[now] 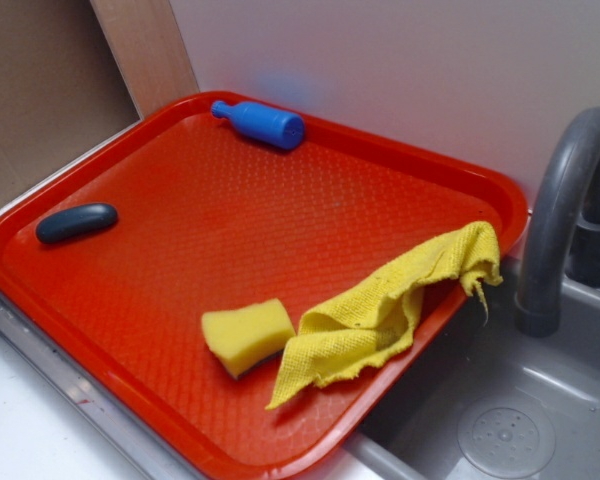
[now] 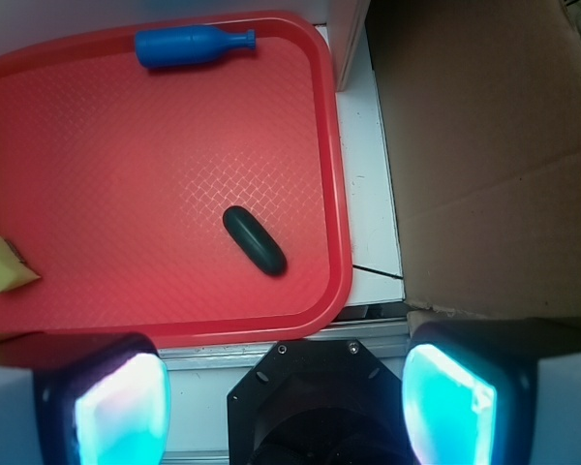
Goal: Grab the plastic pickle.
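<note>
At left edge of red tray (image 1: 400,160), your plastic pickle (image 1: 77,222) lies alone, nothing blocking. Blue bottle toy (image 1: 261,123) upper centre; yellow sponge (image 1: 246,335), yellow cloth (image 1: 390,315) lower right. Tool (image 2: 286,402) open, empty.

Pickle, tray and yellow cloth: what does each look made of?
Plastic pickle: smooth dark grey-green, soft sheen, probably moulded plastic or rubber. Red tray: rigid plastic, with embossed diamond texture and raised glossy rim. Yellow cloth: woven fabric, visible knit-like weave, frayed edges, limp folds draping over the tray rim.
</note>
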Available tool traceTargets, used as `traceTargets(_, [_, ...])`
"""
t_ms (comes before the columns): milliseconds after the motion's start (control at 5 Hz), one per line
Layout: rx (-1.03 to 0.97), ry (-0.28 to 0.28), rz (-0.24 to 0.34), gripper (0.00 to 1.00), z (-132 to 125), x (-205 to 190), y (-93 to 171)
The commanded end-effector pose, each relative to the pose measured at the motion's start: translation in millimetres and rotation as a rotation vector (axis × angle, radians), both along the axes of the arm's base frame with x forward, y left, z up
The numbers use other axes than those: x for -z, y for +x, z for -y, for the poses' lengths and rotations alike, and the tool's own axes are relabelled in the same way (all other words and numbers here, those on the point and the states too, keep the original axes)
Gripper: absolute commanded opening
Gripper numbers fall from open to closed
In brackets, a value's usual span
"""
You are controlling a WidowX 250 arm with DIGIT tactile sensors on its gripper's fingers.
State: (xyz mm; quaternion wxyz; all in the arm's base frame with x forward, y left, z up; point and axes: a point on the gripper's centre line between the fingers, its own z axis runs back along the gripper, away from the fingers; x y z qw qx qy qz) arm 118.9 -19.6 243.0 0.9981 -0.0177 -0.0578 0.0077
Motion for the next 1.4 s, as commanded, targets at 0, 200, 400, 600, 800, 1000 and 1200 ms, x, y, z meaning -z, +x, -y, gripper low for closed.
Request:
traceTargets(0, [0.0,0.0,0.0,1.0,0,0,0])
traceTargets(200, [0.146,0.069,0.064,1.0,8,24,13])
traceTargets(400, [0.306,0.113,0.132,1.0,21,44,24])
traceTargets(600, [0.494,0.019,0.205,1.0,28,75,31])
traceTargets(800, [0.524,-0.003,0.15,1.0,20,116,33])
traceTargets(1000, [0.514,-0.032,0.075,1.0,15,155,34])
traceTargets(1200, [0.562,-0.018,0.025,1.0,23,179,34])
